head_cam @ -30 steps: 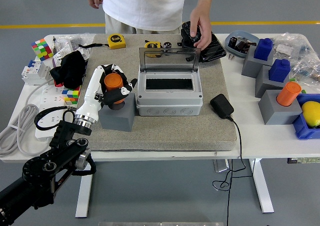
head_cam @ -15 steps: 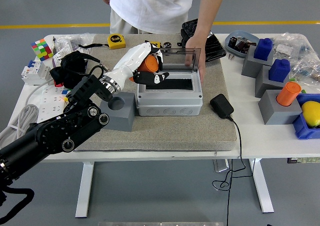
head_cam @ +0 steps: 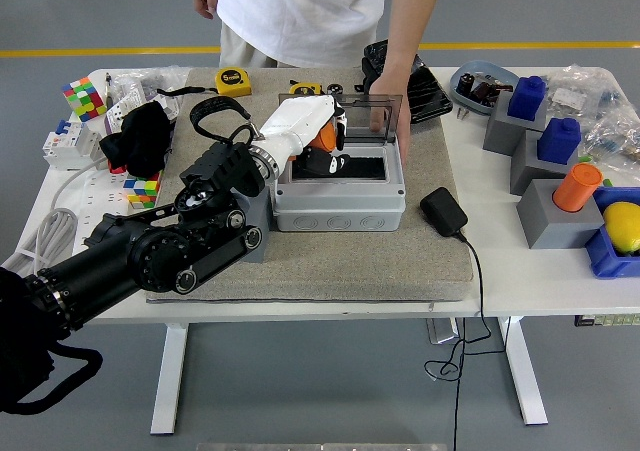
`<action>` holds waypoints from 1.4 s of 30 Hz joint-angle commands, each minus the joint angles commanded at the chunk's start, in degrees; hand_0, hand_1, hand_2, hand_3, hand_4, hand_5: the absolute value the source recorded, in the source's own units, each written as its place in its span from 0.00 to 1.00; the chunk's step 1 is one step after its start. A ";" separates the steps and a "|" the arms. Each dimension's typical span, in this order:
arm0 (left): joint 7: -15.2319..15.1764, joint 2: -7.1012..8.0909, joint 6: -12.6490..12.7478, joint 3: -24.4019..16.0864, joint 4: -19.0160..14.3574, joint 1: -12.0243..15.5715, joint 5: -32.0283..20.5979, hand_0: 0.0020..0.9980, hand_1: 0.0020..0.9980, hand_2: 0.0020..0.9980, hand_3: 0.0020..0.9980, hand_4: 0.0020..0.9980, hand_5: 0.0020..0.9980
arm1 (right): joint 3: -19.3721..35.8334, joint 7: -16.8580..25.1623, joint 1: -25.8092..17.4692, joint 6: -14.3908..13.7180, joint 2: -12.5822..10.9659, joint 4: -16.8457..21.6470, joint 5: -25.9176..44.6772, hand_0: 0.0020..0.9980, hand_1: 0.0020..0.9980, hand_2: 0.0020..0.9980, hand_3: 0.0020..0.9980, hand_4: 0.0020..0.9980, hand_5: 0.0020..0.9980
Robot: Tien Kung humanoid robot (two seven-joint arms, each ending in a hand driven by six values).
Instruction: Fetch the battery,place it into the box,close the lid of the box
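Right now my left robot hand hangs over the open mouth of the grey plastic junction box, white fingers curled around the orange cylindrical battery — the battery sits in my grasp just above the box's dark interior, not resting on anything that I can make out. My black left arm reaches in from the lower left and crosses in front of the grey block holder that stands just beside the box, hiding most of it. The box's clear smoked lid stands upright at the far edge, hinged open. A person in a white shirt stands at the far side of the white bench, and one of the person's hands rests on the lid's right end, touching it. The box sits on a grey felt mat; a black power adapter lies on the mat just right of the box, its cable trailing off the near edge. Farther right, well apart from the box, another orange cylinder stands in a grey block, near two blue blocks — and a yellow tape measure lies at the mat's far left.
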 joint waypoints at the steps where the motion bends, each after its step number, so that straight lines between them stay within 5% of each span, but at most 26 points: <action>1: 0.02 -0.09 0.66 0.15 0.59 -0.10 -0.22 0.24 0.18 0.19 0.26 0.77 0.00 | -0.01 0.02 0.02 -0.02 0.02 0.01 0.00 0.68 0.72 0.72 0.69 1.00 0.69; 9: -2.41 -0.09 3.19 1.55 2.35 -0.37 -2.49 0.26 0.25 0.25 0.32 0.83 0.00 | -0.31 0.00 0.01 -0.02 -0.03 0.01 0.23 0.68 0.72 0.72 0.69 1.00 0.69; 10: -2.99 -0.09 3.50 1.76 2.36 -0.40 -2.87 0.53 0.54 0.50 0.66 0.96 0.00 | -0.37 -0.01 -0.01 -0.01 -0.03 0.02 0.25 0.68 0.72 0.72 0.69 1.00 0.69; 15: -4.45 -0.09 4.15 2.38 2.48 -0.39 -3.88 0.53 0.54 0.50 0.66 0.96 0.00 | -0.39 0.03 0.03 -0.01 0.02 0.09 0.15 0.68 0.72 0.72 0.69 1.00 0.69; 16: -4.69 -0.09 4.25 2.42 2.46 -0.38 -4.07 0.65 0.68 0.66 0.76 1.00 0.00 | -0.36 0.05 0.05 -0.02 0.02 0.10 0.14 0.68 0.72 0.72 0.69 1.00 0.69; 29: -7.93 -0.09 5.64 0.93 -0.18 0.86 -5.92 0.65 0.67 0.65 0.77 1.00 0.04 | -0.28 0.04 0.02 -0.03 0.05 0.09 0.15 0.68 0.72 0.72 0.69 1.00 0.69; 37: -15.53 -0.09 10.43 -3.91 -3.91 1.62 -7.24 0.63 0.65 0.62 0.74 1.00 0.07 | -0.15 0.08 -0.09 -0.03 0.21 0.10 0.07 0.68 0.72 0.72 0.69 1.00 0.69; 42: -11.68 -0.09 7.91 -6.36 -2.39 0.72 -5.98 0.72 0.75 0.72 0.77 1.00 0.18 | -0.12 0.10 0.08 -0.05 0.22 0.12 0.03 0.68 0.72 0.72 0.69 1.00 0.69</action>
